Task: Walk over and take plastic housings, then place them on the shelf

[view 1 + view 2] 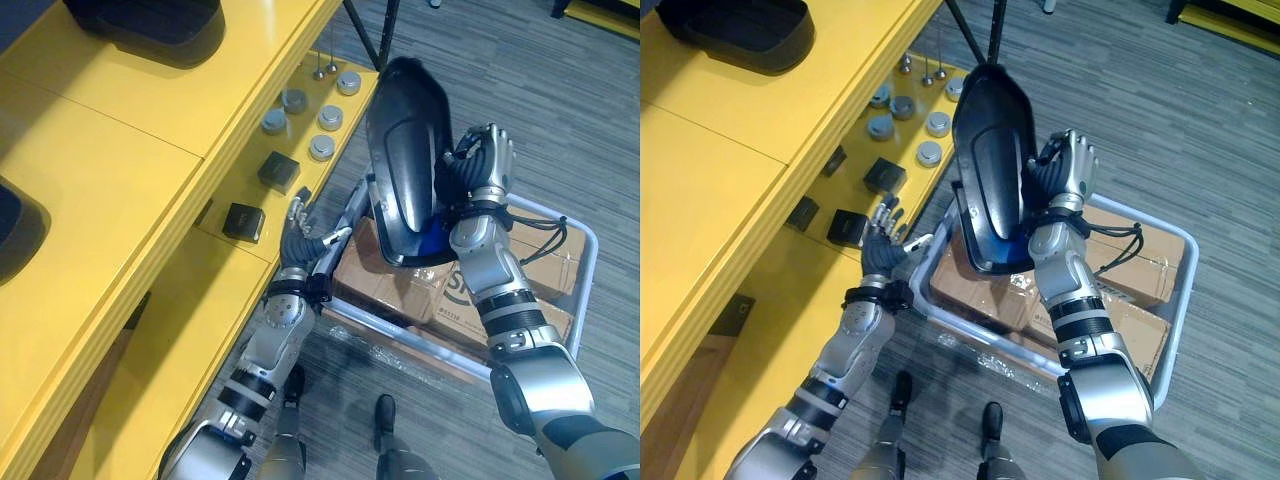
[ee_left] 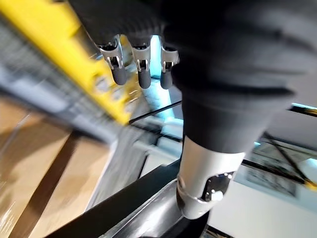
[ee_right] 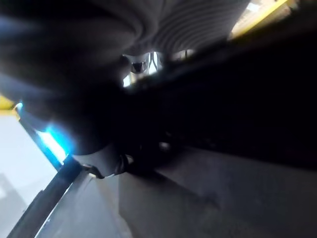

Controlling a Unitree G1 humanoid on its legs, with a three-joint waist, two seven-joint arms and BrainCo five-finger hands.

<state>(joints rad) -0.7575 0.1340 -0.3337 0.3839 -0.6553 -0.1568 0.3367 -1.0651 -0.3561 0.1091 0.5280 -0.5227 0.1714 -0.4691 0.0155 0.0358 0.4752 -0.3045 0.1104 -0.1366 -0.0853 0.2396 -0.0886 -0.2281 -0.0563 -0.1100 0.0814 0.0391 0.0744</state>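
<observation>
The right hand (image 1: 482, 160) is gripping the dark plastic housing (image 1: 405, 150), seemingly curled round its edge, holding it upright above the cardboard boxes (image 1: 385, 285) in the cart (image 1: 593, 260). Carrying is under way; next it needs swinging onto the yellow shelf (image 1: 120, 150). The housing is looking glossy, long, shell-shaped. The left hand (image 1: 298, 235) is hovering open nearby.

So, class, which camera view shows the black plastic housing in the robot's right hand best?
The right eye view: the whole black plastic housing shows, the right hand gripping its edge. The left eye view shows much the same. The right wrist view gives a dark close-up mass; the left wrist view, perhaps a dark edge.
</observation>
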